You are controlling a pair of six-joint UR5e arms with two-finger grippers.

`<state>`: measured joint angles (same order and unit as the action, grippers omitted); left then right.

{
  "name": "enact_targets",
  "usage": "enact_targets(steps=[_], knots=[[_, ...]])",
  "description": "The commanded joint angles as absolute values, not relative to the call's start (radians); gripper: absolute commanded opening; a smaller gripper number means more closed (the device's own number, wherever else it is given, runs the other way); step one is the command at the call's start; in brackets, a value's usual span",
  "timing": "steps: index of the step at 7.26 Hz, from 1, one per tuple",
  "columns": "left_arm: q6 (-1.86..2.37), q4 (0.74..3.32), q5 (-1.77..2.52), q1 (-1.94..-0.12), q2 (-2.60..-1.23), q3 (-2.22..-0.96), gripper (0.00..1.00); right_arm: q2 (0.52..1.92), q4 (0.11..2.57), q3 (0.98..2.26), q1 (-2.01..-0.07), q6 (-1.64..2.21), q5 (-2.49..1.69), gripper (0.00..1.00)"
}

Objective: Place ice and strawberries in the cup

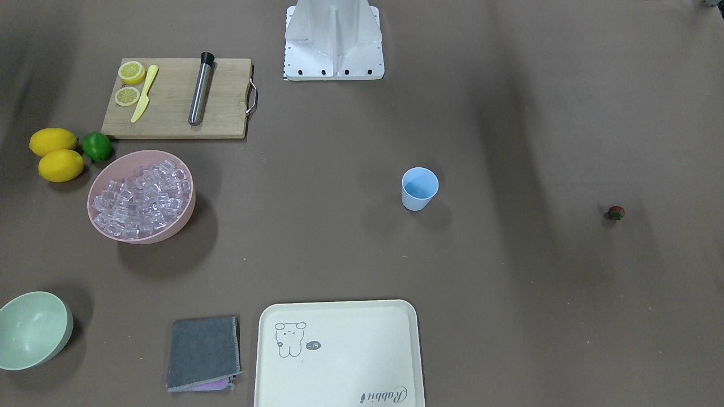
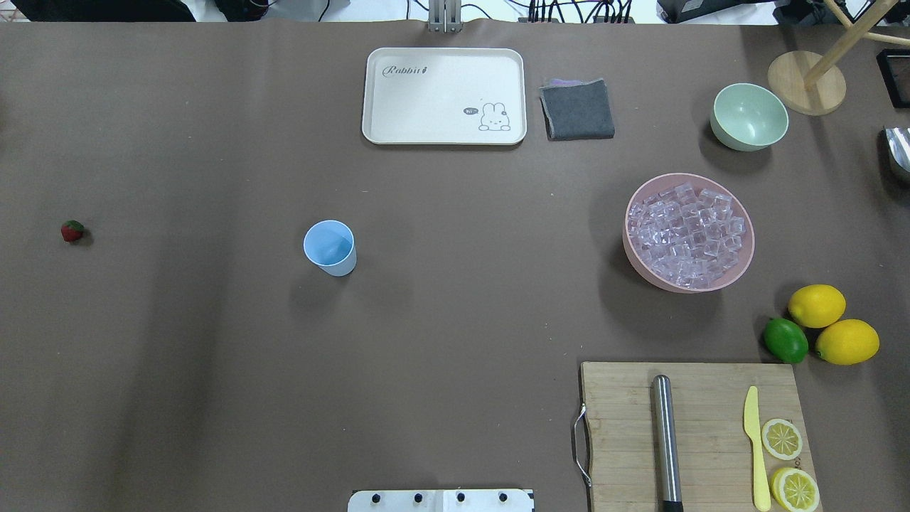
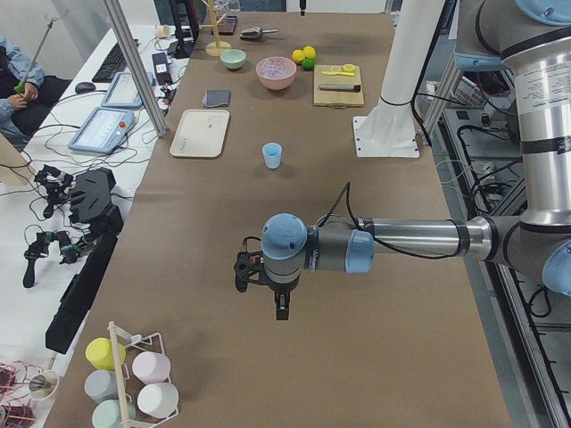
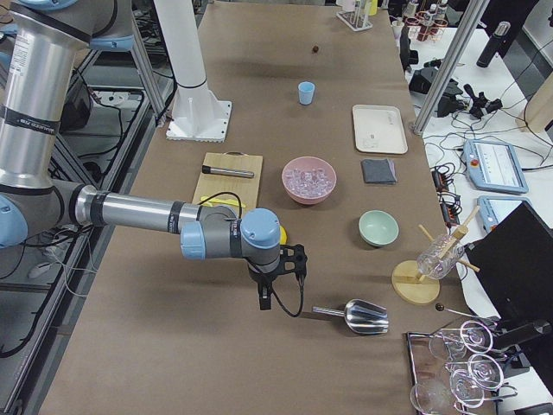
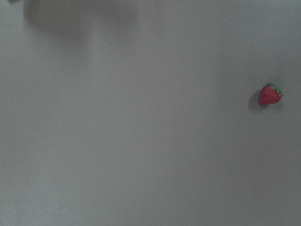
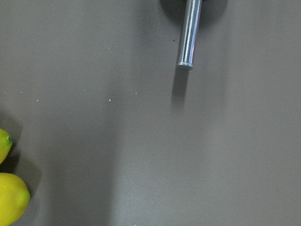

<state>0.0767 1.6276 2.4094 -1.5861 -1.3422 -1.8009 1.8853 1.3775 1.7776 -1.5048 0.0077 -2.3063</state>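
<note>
Nearest the robot, the cutting board (image 2: 625, 427) lies on the robot's side of the cup (image 2: 329, 247) and off to the cup's right. It has no part in the job.

Both arms show only in the side views. The left gripper (image 3: 279, 308) hangs above bare table far to the cup's left, and the right gripper (image 4: 263, 296) hangs far to the cup's right, close to a metal scoop (image 4: 354, 316). From those angles I cannot tell whether either claw is spread or pinched, and neither seems to carry anything.

Further out, the cup stands upright and looks empty, so the task appears not yet begun. The strawberry (image 2: 72, 231) sits alone on the table well to the cup's left, and it also shows at the edge of the left wrist view. The ice (image 2: 686, 235) is heaped in the pink bowl (image 2: 748, 257) well to the cup's right. Beyond the cup, on the side away from the robot, rests the tray (image 2: 441, 96).

The risks, as I judge them:
- **Strawberry:** it is small and rounded, so a pinch landing off centre could send it rolling or squirting away.
- **Cup:** it looks light and narrow-mouthed, so a descending finger clipping its rim could topple it.
- **Ice:** the slick cubes tipped from a wide scoop could overshoot the cup and scatter.
</note>
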Motion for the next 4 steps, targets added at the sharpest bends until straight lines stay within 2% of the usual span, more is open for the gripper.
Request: enact_targets(steps=[1,4], knots=[[0.077,1.628,2.408,-1.586,-1.341,-1.799,0.98,1.885,1.378,1.778,-1.505,0.008,-2.307,1.0],[0.077,1.628,2.408,-1.585,-1.356,-1.802,0.98,1.885,1.356,1.776,-1.505,0.009,-2.309,1.0]])
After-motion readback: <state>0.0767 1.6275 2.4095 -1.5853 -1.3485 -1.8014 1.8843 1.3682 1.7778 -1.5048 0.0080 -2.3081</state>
